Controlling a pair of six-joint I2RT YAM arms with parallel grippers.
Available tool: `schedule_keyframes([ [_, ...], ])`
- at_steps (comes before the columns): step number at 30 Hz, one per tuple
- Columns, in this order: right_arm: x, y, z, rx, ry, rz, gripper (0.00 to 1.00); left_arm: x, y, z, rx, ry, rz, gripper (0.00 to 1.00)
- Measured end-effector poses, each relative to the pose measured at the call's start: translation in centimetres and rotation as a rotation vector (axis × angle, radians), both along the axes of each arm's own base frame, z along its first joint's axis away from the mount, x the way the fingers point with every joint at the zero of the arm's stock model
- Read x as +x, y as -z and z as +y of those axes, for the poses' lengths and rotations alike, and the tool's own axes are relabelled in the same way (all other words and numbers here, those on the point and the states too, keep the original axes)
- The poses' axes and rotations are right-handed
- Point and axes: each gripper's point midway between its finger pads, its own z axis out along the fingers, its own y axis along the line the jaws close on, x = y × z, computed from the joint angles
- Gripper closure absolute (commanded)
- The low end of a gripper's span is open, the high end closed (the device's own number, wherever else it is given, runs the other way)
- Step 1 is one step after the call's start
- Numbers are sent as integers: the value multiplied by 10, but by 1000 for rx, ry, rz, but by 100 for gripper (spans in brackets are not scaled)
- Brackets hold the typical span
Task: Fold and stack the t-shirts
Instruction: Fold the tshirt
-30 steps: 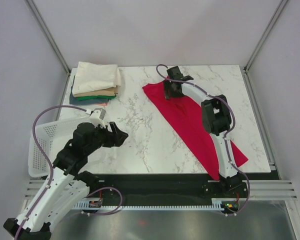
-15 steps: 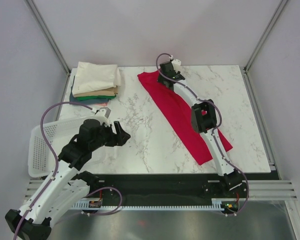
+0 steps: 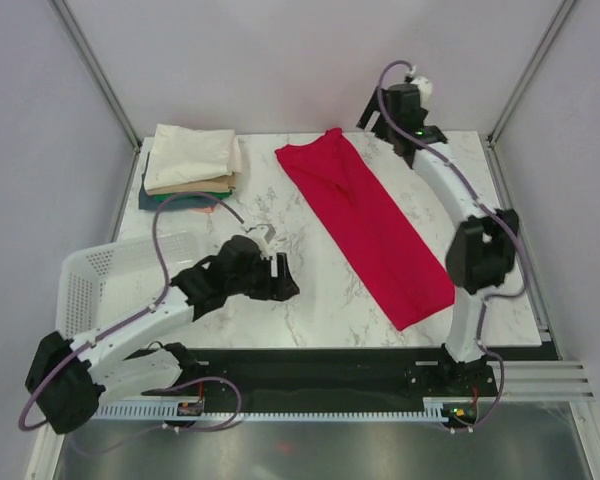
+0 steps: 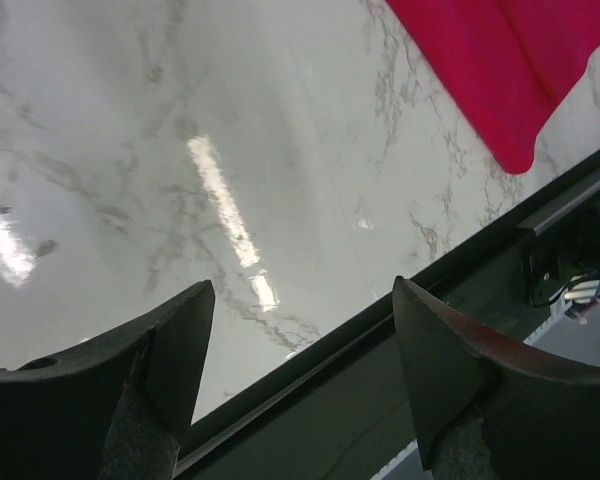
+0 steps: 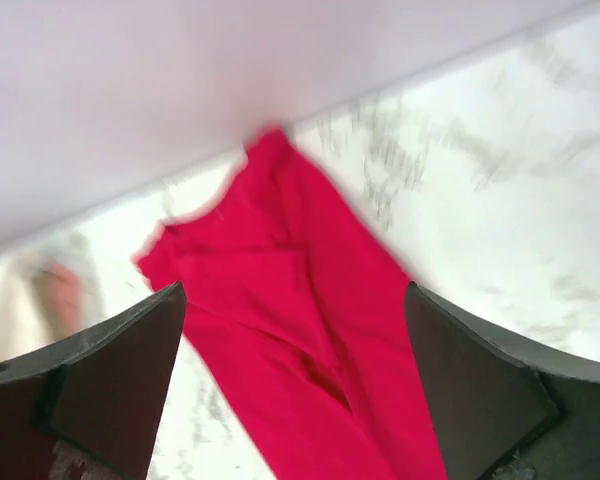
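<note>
The crimson-red t-shirt (image 3: pixel 365 222) lies as a long folded strip running from the table's far middle to the near right; it also shows in the right wrist view (image 5: pixel 310 390) and, by one near corner, in the left wrist view (image 4: pixel 510 60). A stack of folded shirts (image 3: pixel 190 165), cream on top over tan, green and dark blue, sits at the far left. My right gripper (image 3: pixel 378 118) is open and empty, raised above the far table edge beyond the red shirt. My left gripper (image 3: pixel 288 283) is open and empty, low over the bare marble left of the red shirt.
A white perforated basket (image 3: pixel 105 285) hangs over the table's left near edge, beside my left arm. The marble table's (image 3: pixel 300 215) dark front rail (image 4: pixel 400 330) runs just under my left fingers. Grey walls close in the back and sides.
My right gripper has moved away from the red shirt's far end and risen up and back to the right. The shirt now lies flat. My left arm has reached forward and right, lower over the table.
</note>
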Motion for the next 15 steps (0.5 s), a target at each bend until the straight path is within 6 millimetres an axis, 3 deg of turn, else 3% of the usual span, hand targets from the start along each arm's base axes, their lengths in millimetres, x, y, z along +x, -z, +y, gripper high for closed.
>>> schedule_keyframes([
  [1,-14,-31,-14,2,15,-41,2,-5,9,-15,2,25,28,21],
  [3,-57,-108,-59,8,82,-164,2,-18,28,-46,8,80,80,21],
  [5,-110,-162,-110,1,184,-275,2,-26,42,-73,10,119,119,21],
  [6,-137,-175,-133,-10,241,-305,2,-30,52,-89,21,137,147,20],
  [8,-195,-185,-160,-34,320,-332,2,-30,64,-122,28,161,179,19],
  [10,-231,-185,-161,-40,319,-334,2,-28,73,-151,22,175,196,19],
  [12,-252,-169,-159,-52,303,-296,2,-28,77,-183,3,193,203,19],
  [15,-271,-127,-160,-81,290,-185,2,-35,78,-222,-27,216,214,19],
])
